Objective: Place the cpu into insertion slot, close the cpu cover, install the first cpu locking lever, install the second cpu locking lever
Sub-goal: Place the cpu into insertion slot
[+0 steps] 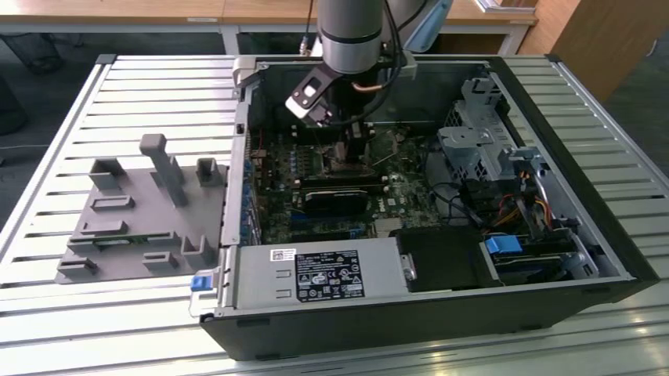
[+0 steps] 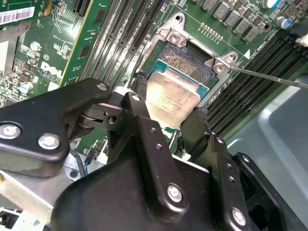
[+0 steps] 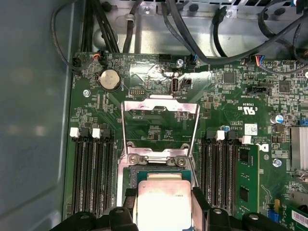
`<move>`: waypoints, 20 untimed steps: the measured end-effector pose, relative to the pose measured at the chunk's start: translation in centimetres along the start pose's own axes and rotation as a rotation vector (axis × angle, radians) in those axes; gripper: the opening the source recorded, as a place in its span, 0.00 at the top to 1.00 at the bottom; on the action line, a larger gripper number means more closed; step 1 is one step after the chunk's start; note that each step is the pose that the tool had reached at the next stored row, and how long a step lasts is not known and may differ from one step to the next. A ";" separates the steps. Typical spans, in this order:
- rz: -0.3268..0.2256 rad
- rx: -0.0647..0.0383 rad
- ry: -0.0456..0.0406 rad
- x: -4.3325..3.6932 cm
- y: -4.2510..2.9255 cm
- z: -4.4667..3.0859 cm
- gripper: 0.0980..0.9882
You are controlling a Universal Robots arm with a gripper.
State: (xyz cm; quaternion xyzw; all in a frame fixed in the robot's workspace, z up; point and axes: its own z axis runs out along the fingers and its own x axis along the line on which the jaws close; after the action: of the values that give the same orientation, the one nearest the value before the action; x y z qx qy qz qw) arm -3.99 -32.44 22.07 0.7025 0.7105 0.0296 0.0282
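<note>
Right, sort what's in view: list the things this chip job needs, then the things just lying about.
Job: chip, held by the end effector; socket; cover frame, flipped open; thin locking lever.
Lying about: memory slots; coin battery; cables; grey plastic jig beside the computer case.

The computer case (image 1: 418,313) sits on the slatted table (image 1: 63,141), with a fixture (image 1: 136,211) beside it at the exterior view's left. Inside the case, the gripper (image 2: 169,98) grips the cpu (image 2: 175,89) over the insertion slot (image 2: 187,60). The cpu cover (image 3: 160,99) is open beyond the slot, and memory slots (image 3: 91,173) flank both sides.
</note>
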 end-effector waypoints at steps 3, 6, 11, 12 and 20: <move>0.001 0.000 0.0001 0.00 -0.07 0.27 0.51; 0.000 0.000 0.0000 0.00 -0.12 0.42 0.51; 0.008 0.000 -0.0006 0.03 -0.23 0.71 0.51; 0.010 0.000 -0.0008 0.03 -0.26 0.76 0.51; 0.024 0.002 -0.0018 0.35 -0.49 1.82 0.51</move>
State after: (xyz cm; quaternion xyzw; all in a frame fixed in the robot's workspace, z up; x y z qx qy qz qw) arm -4.33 -32.09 20.21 0.7112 0.7018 0.0287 0.0278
